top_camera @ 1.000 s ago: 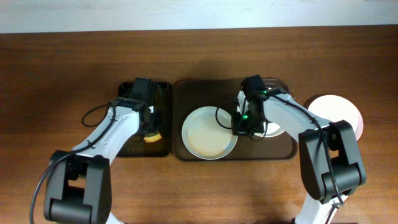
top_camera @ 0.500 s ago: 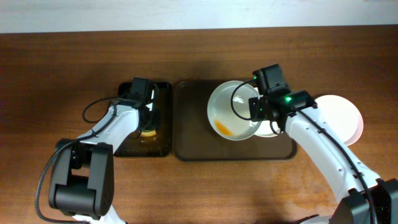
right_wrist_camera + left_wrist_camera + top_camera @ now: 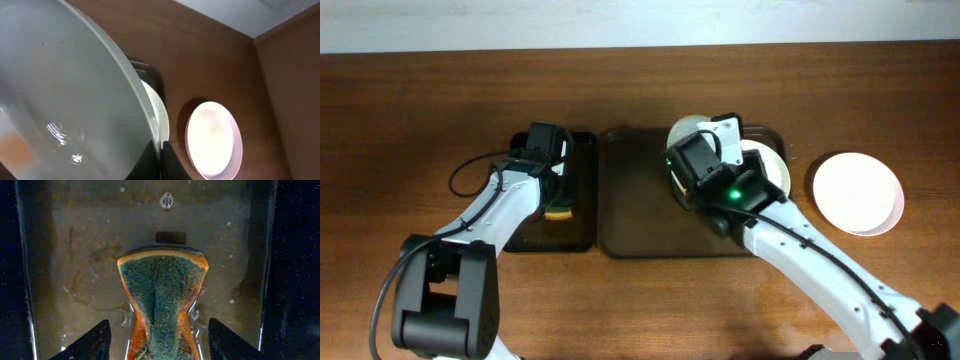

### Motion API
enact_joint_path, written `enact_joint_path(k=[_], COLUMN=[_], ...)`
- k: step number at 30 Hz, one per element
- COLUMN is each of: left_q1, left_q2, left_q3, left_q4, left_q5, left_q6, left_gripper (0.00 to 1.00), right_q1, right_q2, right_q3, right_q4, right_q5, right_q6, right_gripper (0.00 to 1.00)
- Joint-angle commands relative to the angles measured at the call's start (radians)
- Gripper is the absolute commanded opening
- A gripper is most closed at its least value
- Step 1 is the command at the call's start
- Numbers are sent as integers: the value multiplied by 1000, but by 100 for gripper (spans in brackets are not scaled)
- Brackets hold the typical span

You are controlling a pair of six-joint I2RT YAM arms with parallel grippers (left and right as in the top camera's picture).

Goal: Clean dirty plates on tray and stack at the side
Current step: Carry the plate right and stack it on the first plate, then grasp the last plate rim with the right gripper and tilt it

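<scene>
Right gripper (image 3: 161, 159) pinched onto rim of tilted plate (image 3: 65, 85), held over tray (image 3: 640, 200), upper right of centre overhead; left gripper (image 3: 157, 341) open around sponge (image 3: 161, 295). Probably stacking step; needs plate carried to stack at right next

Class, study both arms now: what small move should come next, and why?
Probably the right claw should carry the round white plate to the stack at the right. The right claw holds that plate tilted, an orange smear shows on it, and the left claw is open around the sponge.
</scene>
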Motion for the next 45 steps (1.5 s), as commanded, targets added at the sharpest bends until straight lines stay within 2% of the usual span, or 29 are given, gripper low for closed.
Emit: enact_joint_path(k=[1,6,8,10,14,17,21,26,31,32,33,34,36,37,41,43,45], left_q1=[7,7,7,7,7,7,7,7,7,7,7,7,7,7,7,7,7], left_q2=[-19,-19,-19,-22,-86,-121,-121,-121,-121,-121,-121,-121,-121,-121,-121,-121,-121], left_q3=[-6,-6,-6,-6,-6,-6,-6,-6,-6,-6,-6,-6,-6,-6,-6,-6,-6], left_q4=[-1,-1,-1,-1,-2,-5,-17,-19,-29,-32,-31,-32,-32,-32,-32,-32,-32], left_q5=[-3,-4,-3,21,46,51,89,89,91,91,91,91,91,91,91,91,91], left_q6=[9,9,9,9,9,9,9,9,9,9,9,9,9,9,9,9,9], left_gripper=[59,59,59,57,58,59,59,58,58,58,58,58,58,58,58,58,58], right_q1=[10,10,7,-48,-347,-668,-961,-1192,-1281,-1286,-1286,-1286,-1273,-1255,-1099,-1010,-921], right_q2=[-68,-72,-72,-72,-72,-72,-44,92,171,174,174,174,174,174,174,174,183], right_q3=[19,19,19,19,19,19,19,19,19,19,19,19,19,19,17,13,0], right_q4=[3,-12,-14,-11,-14,-25,-55,-38,-3,2,7,7,-32,-71,-186,-196,-175], right_q5=[42,41,18,-136,-546,-808,-867,-914,-913,-918,-938,-990,-1211,-1262,-1271,-1266,-1171], right_q6=[29,30,89,135,138,138,130,130,153,153,153,150,24,-18,-166,-183,-166], right_gripper=[4,4,4,4,4,4,4,4,5,19,49,57,57,57,59,59,54])
